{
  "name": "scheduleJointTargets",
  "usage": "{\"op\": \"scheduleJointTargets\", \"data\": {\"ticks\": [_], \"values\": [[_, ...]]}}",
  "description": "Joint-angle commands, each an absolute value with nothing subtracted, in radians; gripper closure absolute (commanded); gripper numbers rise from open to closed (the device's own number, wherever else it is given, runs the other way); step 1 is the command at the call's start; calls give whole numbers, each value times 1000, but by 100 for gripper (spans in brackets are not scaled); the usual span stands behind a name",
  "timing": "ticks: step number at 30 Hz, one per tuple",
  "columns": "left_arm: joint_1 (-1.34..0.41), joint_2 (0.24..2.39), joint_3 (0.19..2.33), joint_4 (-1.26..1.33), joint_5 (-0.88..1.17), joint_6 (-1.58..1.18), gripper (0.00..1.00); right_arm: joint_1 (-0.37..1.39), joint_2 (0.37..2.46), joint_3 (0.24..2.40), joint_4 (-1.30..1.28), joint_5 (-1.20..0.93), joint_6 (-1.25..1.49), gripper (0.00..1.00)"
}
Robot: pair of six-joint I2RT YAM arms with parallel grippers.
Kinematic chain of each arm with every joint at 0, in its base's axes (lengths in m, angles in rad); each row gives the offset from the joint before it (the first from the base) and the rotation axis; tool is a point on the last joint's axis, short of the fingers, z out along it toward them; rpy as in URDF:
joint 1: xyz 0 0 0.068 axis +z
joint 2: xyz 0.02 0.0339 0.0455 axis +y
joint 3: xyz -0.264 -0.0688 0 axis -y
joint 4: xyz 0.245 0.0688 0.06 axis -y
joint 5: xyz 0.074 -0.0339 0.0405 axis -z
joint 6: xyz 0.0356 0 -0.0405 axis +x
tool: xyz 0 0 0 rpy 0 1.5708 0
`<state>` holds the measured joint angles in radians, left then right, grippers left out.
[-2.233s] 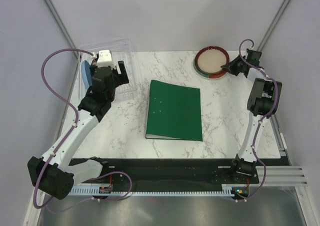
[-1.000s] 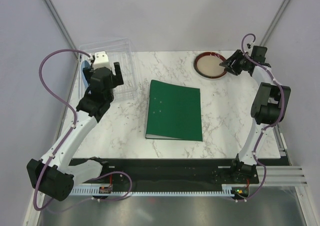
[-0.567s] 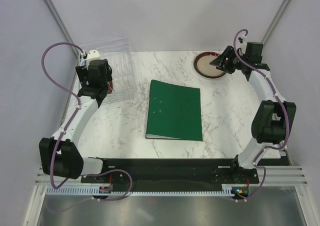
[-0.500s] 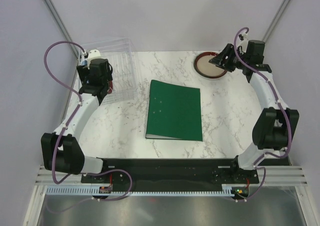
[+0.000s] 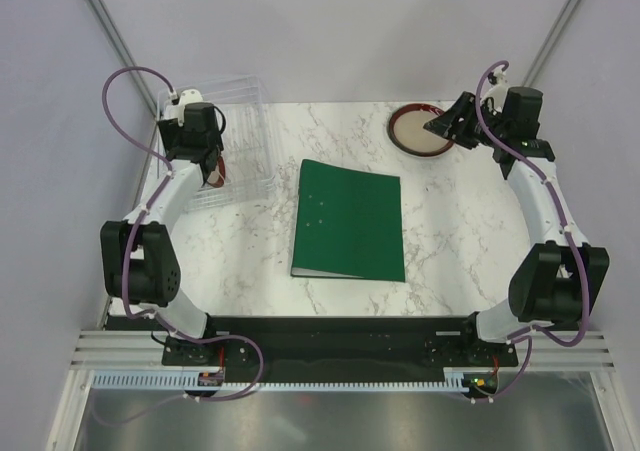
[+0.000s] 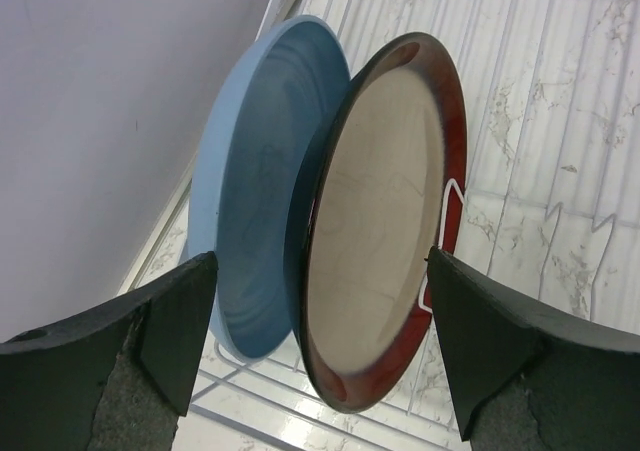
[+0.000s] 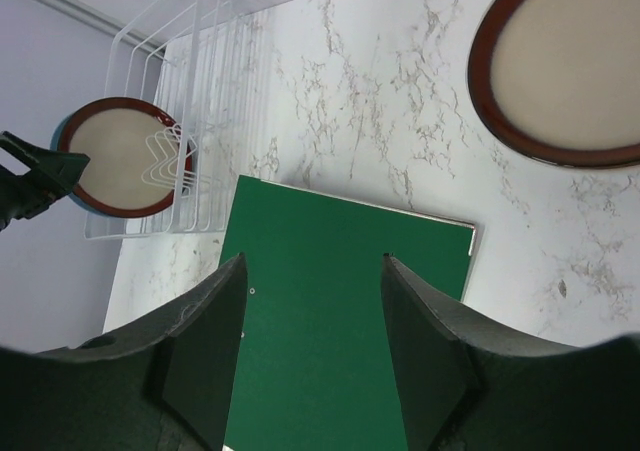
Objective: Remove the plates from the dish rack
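Two plates stand on edge in the clear dish rack [image 6: 560, 121]: a light blue one [image 6: 250, 191] and, right against it, a brown-rimmed one with a cream centre [image 6: 385, 221]. My left gripper [image 6: 320, 261] is open and straddles both, one finger outside each plate, with small gaps on both sides. From above, this gripper [image 5: 207, 166] sits at the rack's [image 5: 240, 121] left end. Another brown-rimmed plate [image 5: 420, 131] lies flat at the back right. My right gripper [image 5: 450, 126] hovers over its right edge, open and empty.
A green binder [image 5: 348, 221] lies flat in the middle of the marble table [image 5: 460, 231]. The right wrist view looks down on the binder [image 7: 340, 301], with the rack [image 7: 190, 121] far left. Grey walls close in left and right.
The left arm swung to the rack's left end and lowered its jaws around the two standing plates, staying wide open. The right gripper lifted off the flat plate and opened more than halfway.
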<state>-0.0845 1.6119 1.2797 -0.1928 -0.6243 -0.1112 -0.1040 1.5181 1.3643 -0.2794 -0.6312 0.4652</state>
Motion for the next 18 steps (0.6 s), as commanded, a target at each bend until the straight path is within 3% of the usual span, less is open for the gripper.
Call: {"op": "scheduleJointTargets", "data": {"ticks": [1, 18], "values": [[-78, 1664, 1348, -187, -618, -117, 10, -104, 1462, 1345, -268, -638, 437, 37], [-80, 1625, 1328, -179, -572, -153, 17, -104, 1473, 1289, -262, -652, 426, 38]]}}
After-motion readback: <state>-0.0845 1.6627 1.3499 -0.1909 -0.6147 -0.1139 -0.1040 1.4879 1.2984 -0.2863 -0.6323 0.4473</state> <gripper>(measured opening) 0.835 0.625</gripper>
